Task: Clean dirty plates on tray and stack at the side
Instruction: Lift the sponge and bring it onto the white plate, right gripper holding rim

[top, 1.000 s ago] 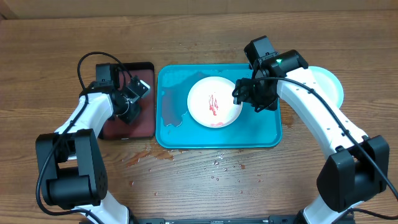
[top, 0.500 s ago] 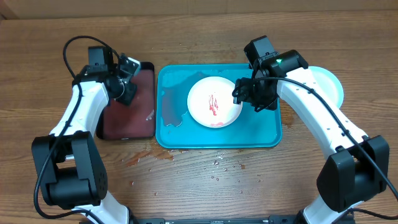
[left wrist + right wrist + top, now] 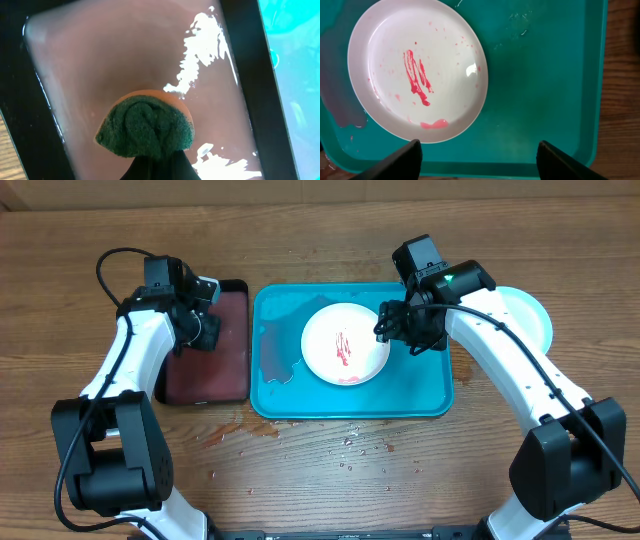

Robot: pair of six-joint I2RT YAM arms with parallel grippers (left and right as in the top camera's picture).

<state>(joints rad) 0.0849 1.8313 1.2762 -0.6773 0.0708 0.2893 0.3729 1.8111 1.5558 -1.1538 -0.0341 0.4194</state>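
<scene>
A white plate (image 3: 345,344) with red smears lies in the turquoise tray (image 3: 420,395). In the right wrist view the plate (image 3: 445,50) fills the upper left, with the tray (image 3: 540,75) bare to its right. My right gripper (image 3: 392,328) hangs open over the tray, just off the plate's right rim, and nothing sits between its fingers (image 3: 479,146). A pale mint plate (image 3: 530,315) rests on the table right of the tray, partly behind the right arm. My left gripper (image 3: 205,330) is shut on a green and orange sponge (image 3: 145,127) above the dark-red tray (image 3: 225,375).
The black-rimmed dark-red tray (image 3: 100,60) holds a wet film with bright glints. A murky puddle (image 3: 275,360) lies in the turquoise tray's left part. Water drops and a reddish smear (image 3: 240,430) mark the wood in front of both trays.
My left gripper has carried the sponge from the middle of the dark-red tray toward its far end. The right arm has barely moved.
</scene>
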